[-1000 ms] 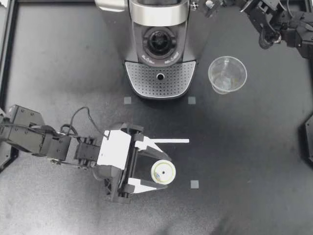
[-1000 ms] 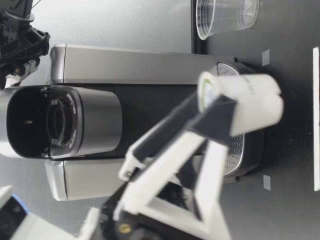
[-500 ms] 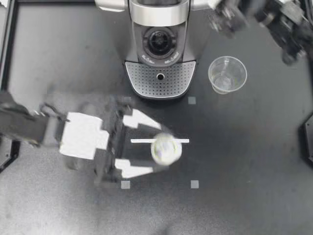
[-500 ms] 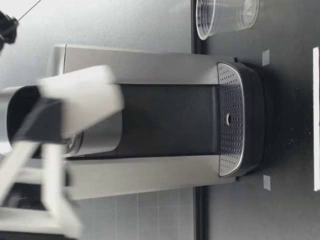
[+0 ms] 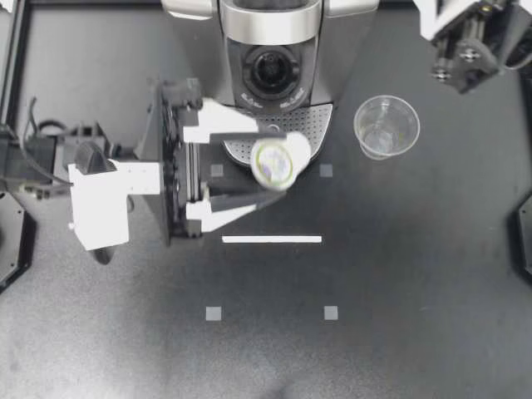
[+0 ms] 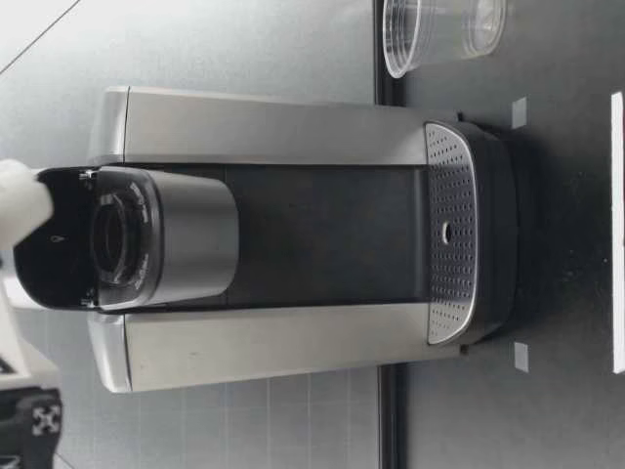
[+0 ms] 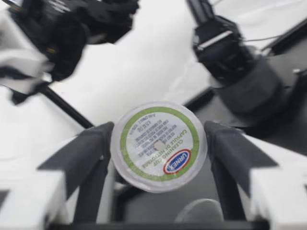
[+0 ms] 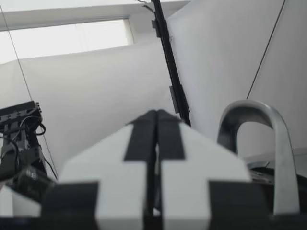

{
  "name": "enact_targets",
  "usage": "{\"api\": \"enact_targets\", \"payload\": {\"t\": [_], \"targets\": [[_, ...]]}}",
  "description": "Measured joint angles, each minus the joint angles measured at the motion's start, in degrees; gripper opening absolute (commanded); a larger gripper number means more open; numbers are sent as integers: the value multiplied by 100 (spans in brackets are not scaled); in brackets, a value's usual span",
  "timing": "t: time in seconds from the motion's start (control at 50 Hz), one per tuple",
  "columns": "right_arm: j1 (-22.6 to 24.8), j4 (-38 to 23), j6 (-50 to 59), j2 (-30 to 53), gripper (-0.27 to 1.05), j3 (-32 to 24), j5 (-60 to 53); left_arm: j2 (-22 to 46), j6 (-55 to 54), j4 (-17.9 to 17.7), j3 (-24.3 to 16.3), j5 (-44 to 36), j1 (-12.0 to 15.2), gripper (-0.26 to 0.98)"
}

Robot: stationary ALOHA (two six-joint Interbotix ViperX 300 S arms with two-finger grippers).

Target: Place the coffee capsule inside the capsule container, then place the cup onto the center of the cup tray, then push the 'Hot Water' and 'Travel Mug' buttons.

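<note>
Grips round green-rimmed foil-lidded coffee capsule (image 5: 275, 163) in left gripper (image 5: 281, 163), over perforated silver cup tray (image 5: 321, 123). Holds right gripper (image 5: 455, 51) clenched.

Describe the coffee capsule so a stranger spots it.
Find the silver coffee machine at the back edge of the table. Above its perforated cup tray, my left hand grips the coffee capsule: a small white pod with a green-ringed lid, unlike the clear plastic cup beside the machine.

Low view: clear plastic cup (image 6: 444, 34) cut off at edge. Top view: right gripper (image 5: 440, 25) fingers cropped; silver perforated cup tray (image 5: 318, 121) partly hidden under left gripper (image 5: 268, 166) fingers.
</note>
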Motion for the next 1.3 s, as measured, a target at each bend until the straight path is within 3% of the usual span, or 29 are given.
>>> {"api": "enact_targets", "payload": {"t": [0.3, 0.5, 0.78, 1.08, 1.3], "targets": [[0, 0, -9, -290, 10, 167, 62, -62, 1143, -18, -18, 9, 396, 52], [0, 0, -26, -369, 10, 211, 62, -62, 1503, -387, 158, 0, 475, 52], [0, 0, -141, -369, 10, 211, 79, -62, 2021, -1485, 185, 9, 554, 51], [0, 0, -149, -378, 10, 211, 97, 62, 3375, -2892, 132, 9, 554, 51], [0, -9, -167, -387, 10, 211, 97, 123, 3806, -3322, 105, 0, 554, 52]]}}
